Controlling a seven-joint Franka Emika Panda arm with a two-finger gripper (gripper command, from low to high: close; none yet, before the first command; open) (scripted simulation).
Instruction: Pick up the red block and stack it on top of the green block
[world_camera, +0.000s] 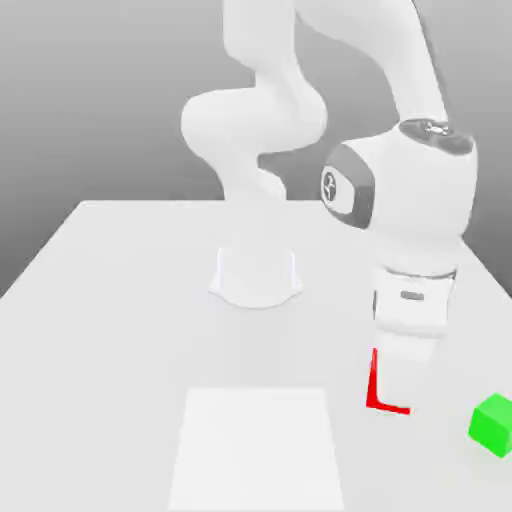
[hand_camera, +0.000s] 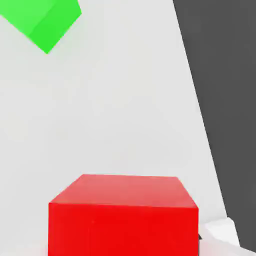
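Red block (world_camera: 385, 392) sits clenched in my claw (world_camera: 400, 375), at the lower right of the exterior view, lifted a little above the table (world_camera: 130, 300). Green block (world_camera: 492, 422) lies lower and further right, near the frame edge, apart from it. I judge I must carry red that way.

The exterior view is looking from in front of the table (world_camera: 120, 260), raised and tilting down, facing the arm (world_camera: 400, 200) and its base from a moderate distance. The hand view is riding on the hand, looking down along it, very close to the red block (hand_camera: 125, 215). Both views are sharing the red block (world_camera: 385, 390), the green block (world_camera: 493, 423) (hand_camera: 47, 22) and the table (hand_camera: 110, 115) around them.
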